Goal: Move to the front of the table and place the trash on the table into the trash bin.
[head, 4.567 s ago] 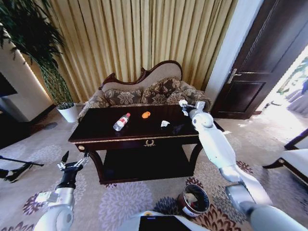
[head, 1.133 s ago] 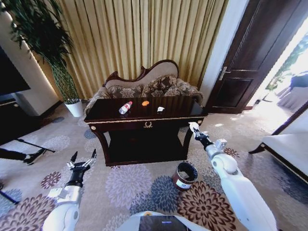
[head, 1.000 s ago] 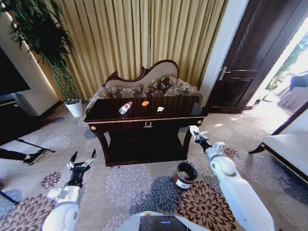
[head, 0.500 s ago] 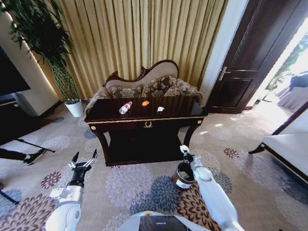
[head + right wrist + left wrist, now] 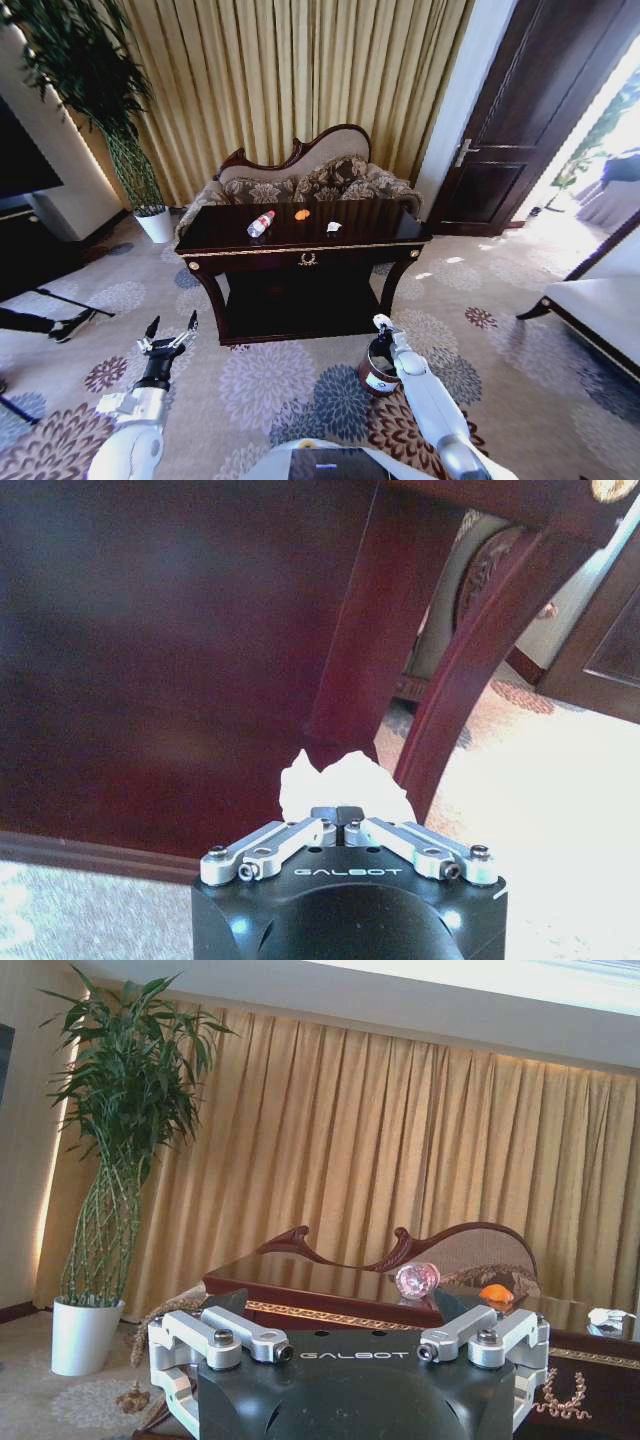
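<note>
R gripper (image 5: pixel 381 324) reaches low and fwd, fingers pinched on a white scrap (image 5: pixel 345 783), right above the trash bin (image 5: pixel 377 372) on the carpet in front of the table's (image 5: pixel 300 250) R leg. L gripper (image 5: pixel 168 334) is held level, a little above table height, over open carpet w/ fingers spread. Farther back, the bottle (image 5: pixel 260 223), orange piece (image 5: pixel 302 213) and another white scrap (image 5: pixel 333 227) lie on the tabletop, sofa (image 5: pixel 300 180) close behind.

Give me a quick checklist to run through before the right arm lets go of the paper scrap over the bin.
1. Grip: right gripper shut on the white scrap: ok.
2. Position: right gripper above the trash bin, by its far rim; centred over the opening: cannot tell.
3. Bin upright on the carpet, opening unobstructed: ok.
4. Left gripper open, a little above table height at the robot's left, away from the bin: ok.
5. Trash left on the table: bottle, orange piece, another white scrap: not ok, task unfinished.
</note>
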